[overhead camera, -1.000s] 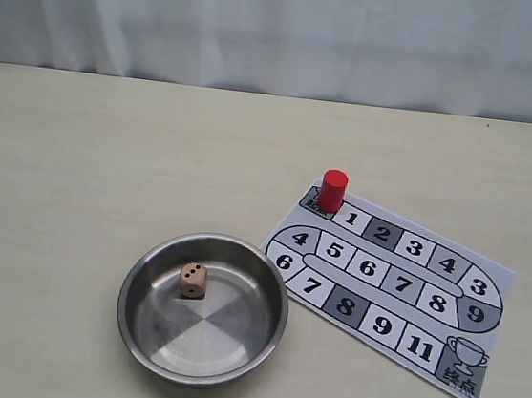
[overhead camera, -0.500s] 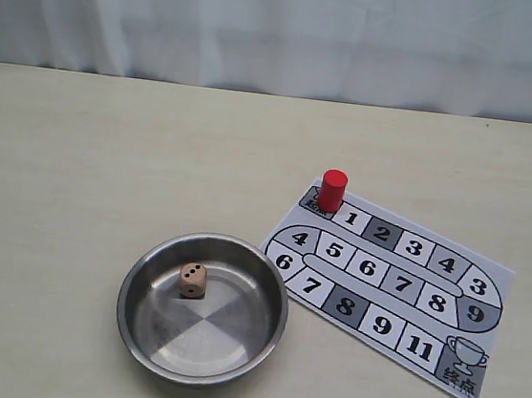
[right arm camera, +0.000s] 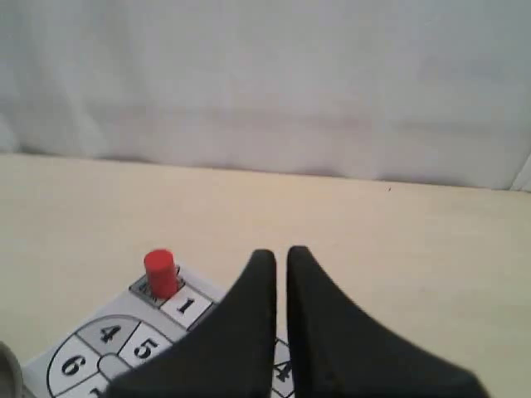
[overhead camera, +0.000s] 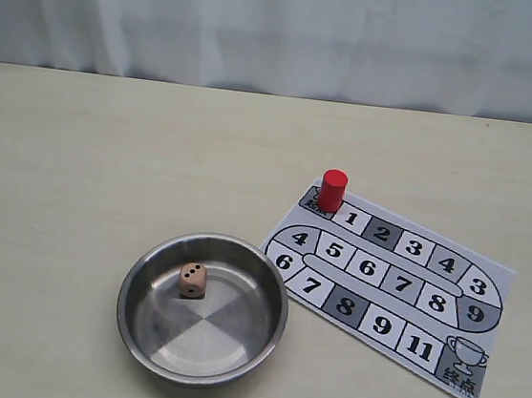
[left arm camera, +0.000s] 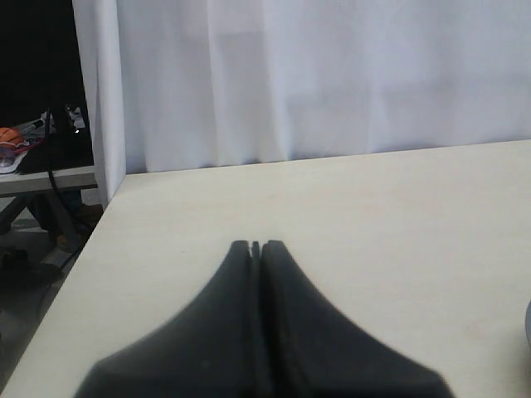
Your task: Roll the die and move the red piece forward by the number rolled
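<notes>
Now the die (overhead camera: 192,280) lies inside the bowl (overhead camera: 123,300), on the flat floor and off toward the far-left part of it, apart from the wall on every side. Its top face shows two pips. The red piece (overhead camera: 333,189) stands upright on the grey start square at the far-left corner of the board (overhead camera: 386,280), just beside square 1, with its base close to the board's far edge.

The board lies askew on the table (overhead camera: 107,162). Its left corner comes just beside the bowl's rim, and I cannot tell whether the two touch. Its near-right corner, the one with the trophy, sits close to the lower border of the exterior view. Bare tabletop stretches wide to the left of the bowl and behind both bowl and board, up to the far edge where the curtain (overhead camera: 285,28) hangs. To the right of the board there is only a narrow strip of table in view.

The left gripper (left arm camera: 255,246) has its fingers pressed together, a hairline seam between them, and grips nothing. It sits above bare table, near a side edge where the tabletop drops away. The right gripper (right arm camera: 275,253) is all but closed, a thin slit between its fingers, and it too holds nothing. It points over the board, with the red piece off to one side of it.
</notes>
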You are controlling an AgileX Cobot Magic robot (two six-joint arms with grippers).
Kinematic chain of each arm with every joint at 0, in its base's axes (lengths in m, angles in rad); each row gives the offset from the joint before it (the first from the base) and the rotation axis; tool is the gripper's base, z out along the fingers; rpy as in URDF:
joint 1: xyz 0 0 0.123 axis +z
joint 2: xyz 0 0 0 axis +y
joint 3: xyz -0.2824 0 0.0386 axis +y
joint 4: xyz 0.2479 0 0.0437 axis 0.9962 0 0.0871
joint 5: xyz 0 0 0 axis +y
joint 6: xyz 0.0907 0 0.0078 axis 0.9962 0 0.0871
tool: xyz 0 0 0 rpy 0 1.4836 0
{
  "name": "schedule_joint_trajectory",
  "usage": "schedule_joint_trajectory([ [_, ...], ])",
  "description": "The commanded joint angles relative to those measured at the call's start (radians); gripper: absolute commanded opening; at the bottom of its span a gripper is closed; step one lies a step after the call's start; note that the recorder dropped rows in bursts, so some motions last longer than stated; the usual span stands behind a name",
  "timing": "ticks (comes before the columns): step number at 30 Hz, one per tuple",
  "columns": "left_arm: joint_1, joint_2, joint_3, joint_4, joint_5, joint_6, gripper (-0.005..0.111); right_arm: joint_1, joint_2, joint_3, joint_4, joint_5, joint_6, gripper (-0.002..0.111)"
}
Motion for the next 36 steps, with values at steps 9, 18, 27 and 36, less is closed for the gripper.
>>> schedule_joint_trajectory([
  [9, -0.001, -0.001, 0.002, -0.003, -0.012, -0.005, 0.000, 0.282, 0.368, -0.153, 0.002, 0.099, -0.080, 0.039],
  [18, -0.001, -0.001, 0.002, -0.003, -0.012, -0.005, 0.000, 0.471, 0.578, -0.289, 0.002, 0.125, -0.080, 0.054],
  [27, -0.001, -0.001, 0.002, -0.003, -0.012, -0.005, 0.000, 0.599, 0.802, -0.414, 0.004, 0.144, -0.066, 0.054],
  [36, -0.001, -0.001, 0.002, -0.003, -0.012, -0.005, 0.000, 0.670, 1.020, -0.522, 0.006, 0.164, 0.008, 0.054],
])
